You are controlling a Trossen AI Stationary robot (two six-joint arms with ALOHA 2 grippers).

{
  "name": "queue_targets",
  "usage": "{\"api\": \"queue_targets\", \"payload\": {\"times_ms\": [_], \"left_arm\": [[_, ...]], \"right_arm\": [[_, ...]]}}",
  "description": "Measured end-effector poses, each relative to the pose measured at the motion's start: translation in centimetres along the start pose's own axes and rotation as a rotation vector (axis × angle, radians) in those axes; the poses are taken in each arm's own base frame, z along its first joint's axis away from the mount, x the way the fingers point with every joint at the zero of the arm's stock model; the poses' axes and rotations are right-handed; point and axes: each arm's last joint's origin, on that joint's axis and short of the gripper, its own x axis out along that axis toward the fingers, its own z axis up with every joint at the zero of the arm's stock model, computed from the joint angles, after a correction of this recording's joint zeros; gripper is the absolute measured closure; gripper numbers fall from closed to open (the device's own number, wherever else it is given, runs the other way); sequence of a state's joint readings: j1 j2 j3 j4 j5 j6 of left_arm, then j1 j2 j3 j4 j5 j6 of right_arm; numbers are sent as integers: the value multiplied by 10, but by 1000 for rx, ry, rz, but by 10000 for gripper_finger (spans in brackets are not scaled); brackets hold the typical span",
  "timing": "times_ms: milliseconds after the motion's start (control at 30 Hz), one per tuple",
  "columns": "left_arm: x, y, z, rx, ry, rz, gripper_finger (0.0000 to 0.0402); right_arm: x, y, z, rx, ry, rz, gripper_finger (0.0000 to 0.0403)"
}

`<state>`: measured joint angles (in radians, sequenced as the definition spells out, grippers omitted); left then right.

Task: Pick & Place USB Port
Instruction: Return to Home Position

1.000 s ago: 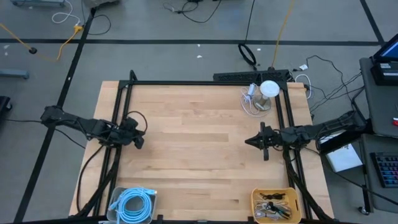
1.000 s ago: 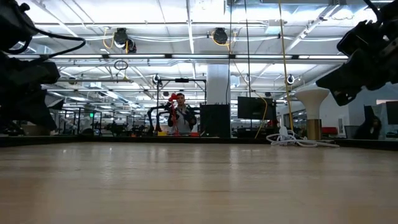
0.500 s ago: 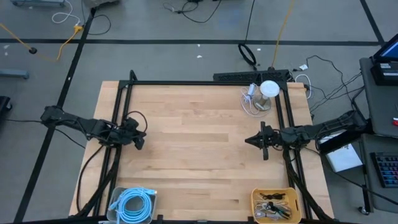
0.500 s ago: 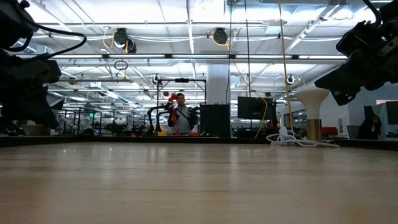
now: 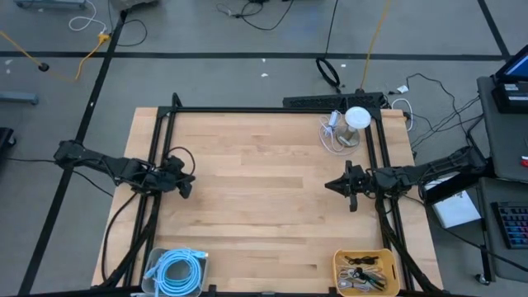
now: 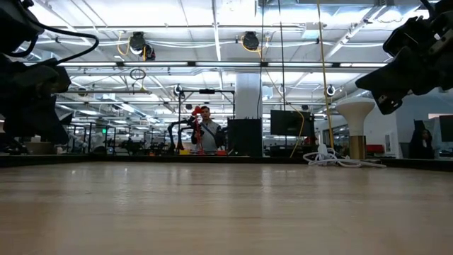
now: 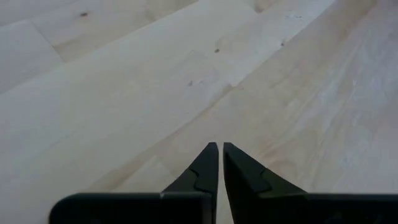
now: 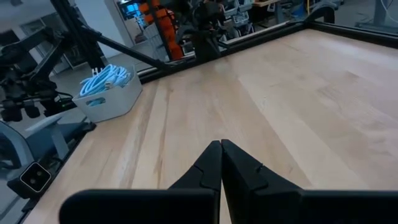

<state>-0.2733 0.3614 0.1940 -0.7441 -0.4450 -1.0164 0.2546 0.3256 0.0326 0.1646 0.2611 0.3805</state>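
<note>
Well, my left pincer (image 5: 186,181) hung over the table (image 5: 264,206) just inside one side rail, pointing toward the middle of the boards. Its fingers (image 7: 202,171) were drawn together with only a hairline slit between the tips, and they gripped nothing. Bare wood lay under and ahead of them.

My right pincer (image 5: 330,187) hung over the opposite side of the table, facing the left one across the open wood, well apart from it. Its fingers (image 8: 208,165) were pressed tip to tip, and they too carried nothing.

The yellow bin (image 5: 340,262) sat well off to one side of my right pincer, at the table corner on that arm's side. The dark cables (image 5: 363,275) lay heaped inside it, touching neither pincer. On the other side of my right pincer, and nearer to it, stood a white stand (image 5: 356,117) with a loose white cord (image 5: 333,137) coiled at its foot.

A pale bin (image 5: 152,262) sat well away from my left pincer, at that arm's corner, with a blue cable (image 5: 175,271) coiled inside. From my right pincer it was far ahead, across the table.

Beyond the table, out in the room, a person (image 6: 205,134) stood.
</note>
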Motion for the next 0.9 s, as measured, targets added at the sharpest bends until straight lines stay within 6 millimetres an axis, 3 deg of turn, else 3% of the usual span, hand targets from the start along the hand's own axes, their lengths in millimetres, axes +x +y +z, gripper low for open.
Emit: {"api": "queue_targets", "payload": {"times_ms": [900], "left_arm": [[0,0,0,-3,0,-1,369]], "right_arm": [[0,0,0,1,-2,2,403]]}}
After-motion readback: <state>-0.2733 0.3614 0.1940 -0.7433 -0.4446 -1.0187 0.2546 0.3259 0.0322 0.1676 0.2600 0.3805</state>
